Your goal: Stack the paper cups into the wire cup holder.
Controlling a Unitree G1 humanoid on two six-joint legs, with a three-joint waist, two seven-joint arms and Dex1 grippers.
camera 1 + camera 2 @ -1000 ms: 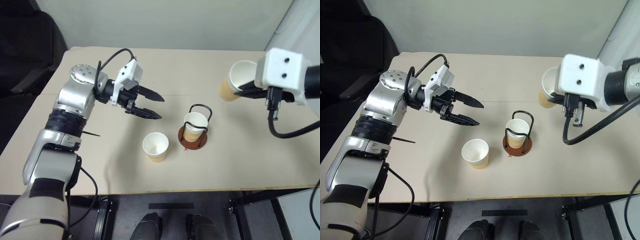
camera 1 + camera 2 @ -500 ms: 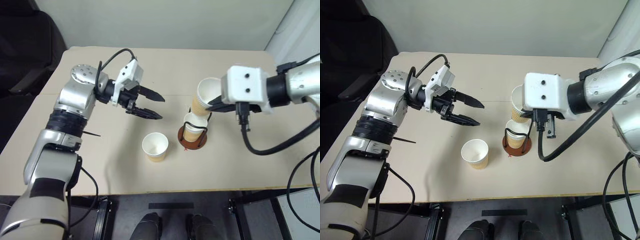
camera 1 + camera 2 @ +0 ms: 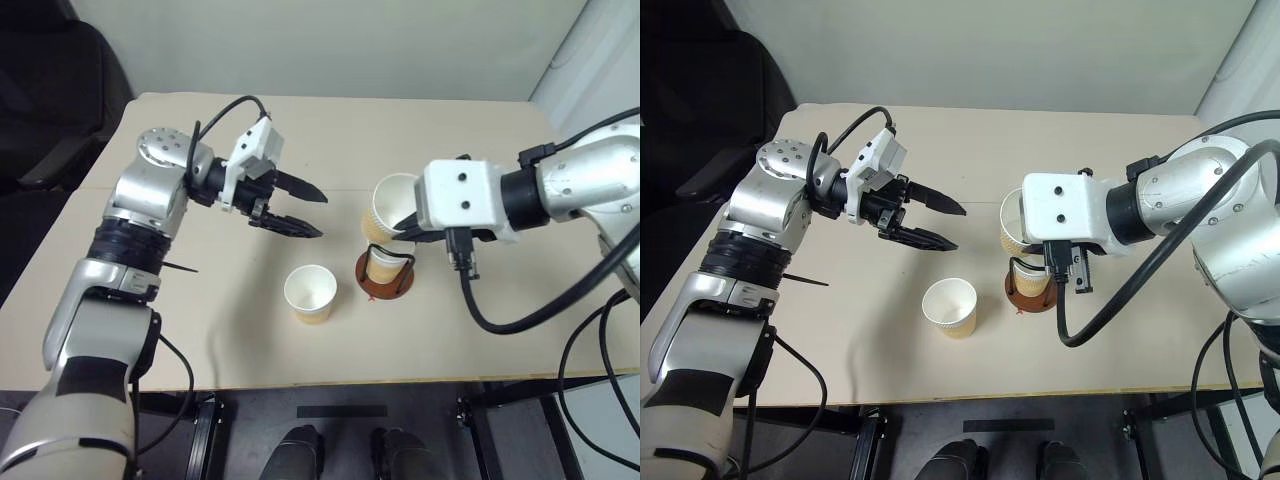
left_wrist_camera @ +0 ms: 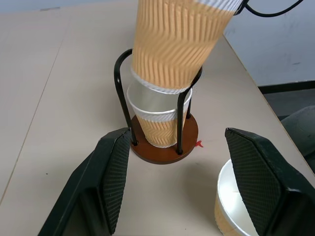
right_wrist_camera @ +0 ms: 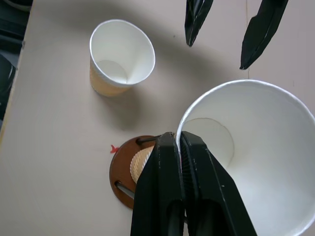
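Right gripper [image 5: 181,147] pinching one of three paper cups [image 3: 388,205], left gripper [image 3: 310,212] open

A robotics test room or laboratory. A plain beige bench [image 3: 200,340] stands against a bare pale wall [image 3: 330,45], its surface made of two boards meeting at a seam [image 3: 980,203]. A dark padded chair [image 3: 55,95] sits off the bench's far left corner. Loose black cables [image 3: 520,310] trail past the bench's right edge.
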